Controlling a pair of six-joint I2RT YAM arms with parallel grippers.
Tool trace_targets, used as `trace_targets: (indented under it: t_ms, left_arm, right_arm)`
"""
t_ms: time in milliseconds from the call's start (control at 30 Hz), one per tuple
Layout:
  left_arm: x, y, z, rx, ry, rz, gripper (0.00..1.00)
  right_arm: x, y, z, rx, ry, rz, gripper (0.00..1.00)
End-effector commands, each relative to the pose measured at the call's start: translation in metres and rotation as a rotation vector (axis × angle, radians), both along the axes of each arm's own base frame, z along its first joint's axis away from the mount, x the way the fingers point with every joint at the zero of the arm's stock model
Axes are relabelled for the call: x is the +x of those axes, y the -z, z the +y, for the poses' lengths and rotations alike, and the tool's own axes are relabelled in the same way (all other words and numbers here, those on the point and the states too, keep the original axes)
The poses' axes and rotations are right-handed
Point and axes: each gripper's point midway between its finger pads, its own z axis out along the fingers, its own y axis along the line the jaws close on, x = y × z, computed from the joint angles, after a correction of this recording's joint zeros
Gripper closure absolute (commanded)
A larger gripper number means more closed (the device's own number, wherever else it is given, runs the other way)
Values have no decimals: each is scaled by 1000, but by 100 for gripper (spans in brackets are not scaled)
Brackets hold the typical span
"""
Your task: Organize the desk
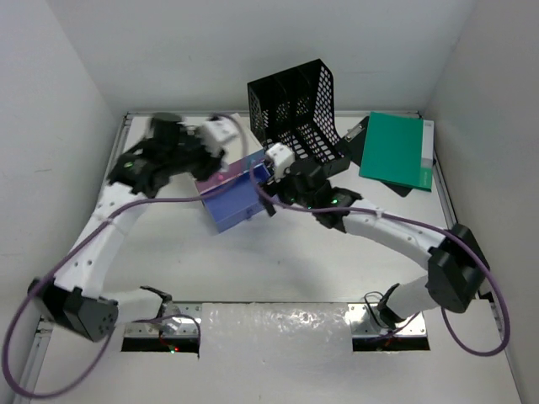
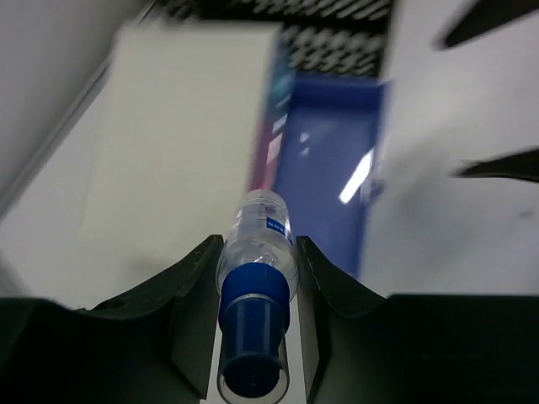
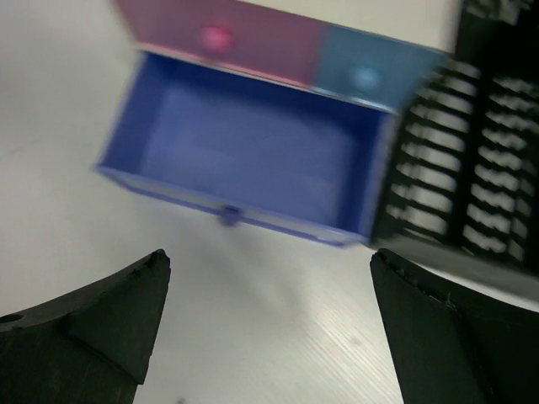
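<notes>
**Q:** What is the bench (image 1: 278,269), and where does it lie?

**A:** It is a large, flat, white rectangular top with a thin pale metal rim. In the overhead view it runs from the arm bases at the near edge to the far wall. Everything else stands or lies on it.

**Q:** What do the surface and room show, read left to right?

**A:** Plain white walls (image 1: 50,101) close in the left, far and right sides. Left of centre stands a small drawer box (image 1: 232,198) with a cream top, one pink front and one blue front. A blue drawer (image 3: 253,160) is pulled out of it and shows a bare floor. Close against the box's right side, a black mesh file rack (image 1: 295,109) stands upright at the far centre. At the far right, a green folder (image 1: 394,150) lies flat on a dark board (image 1: 402,187) near the right rim.

**Q:** How do the jaws stand?

**A:** The left arm (image 1: 101,236) reaches to the far left of the box. The left jaws are drawn in narrow and clamp a small clear bottle (image 2: 257,252) with a blue cap. The cap end faces the wrist camera, and a finger (image 2: 189,295) presses each side. Beyond the bottle, that camera shows the cream top and the open drawer. How high the bottle hangs cannot be told.

The right arm (image 1: 396,231) comes in from the right toward the box. The right jaws stand wide apart and hold nothing. In the overhead view their fingers (image 3: 93,320) overlap the right end of the open drawer.
</notes>
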Motion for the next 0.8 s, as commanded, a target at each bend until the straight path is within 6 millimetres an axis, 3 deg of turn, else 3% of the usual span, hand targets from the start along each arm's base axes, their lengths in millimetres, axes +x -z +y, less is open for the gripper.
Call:
trace_targets:
  t_ms: [0, 33, 67, 167, 200, 267, 333, 400, 533, 567, 633, 667, 733, 767]
  left_arm:
    - [-3, 38, -38, 195, -40, 179, 100]
    - [-1, 45, -49, 244, -22, 187, 100]
    - [8, 52, -45, 309, -55, 190, 100]
    - [35, 82, -58, 443, -72, 246, 100]
    - [44, 76, -63, 455, -84, 222, 100]
    - [59, 86, -66, 538, -108, 227, 100]
    - [63, 95, -65, 599, -120, 246, 100]
    - [64, 117, -72, 652, -99, 288, 100]
    - [57, 157, -66, 767, -77, 397, 100]
    - [55, 163, -65, 776, -69, 417, 81]
    - [49, 172, -68, 775, -43, 453, 62]
    - [48, 172, -70, 765, -32, 458, 32]
    - [51, 166, -76, 734, -25, 445, 1]
    - [53, 162, -78, 722, -26, 437, 0]
  right_arm:
    - [10, -3, -61, -21, 203, 44, 1]
    - [10, -4, -71, -30, 233, 36, 1]
    - [5, -13, -81, -23, 252, 17, 1]
    - [-6, -10, -111, -50, 320, 1, 1]
    - [-8, -11, -115, -52, 331, -4, 1]
    - [-14, -13, -127, -53, 354, -13, 1]
    - [-17, -13, -130, -50, 358, -17, 1]
    - [-21, -11, -133, -45, 360, -15, 1]
    - [-24, -8, -138, -63, 366, -10, 1]
    - [-24, -9, -139, -67, 370, -11, 1]
    - [-25, -10, -141, -71, 369, -14, 1]
    - [-26, -10, -142, -74, 370, -12, 1]
    - [-26, -12, -144, -76, 372, -19, 1]
    - [-26, -13, -144, -77, 371, -20, 1]
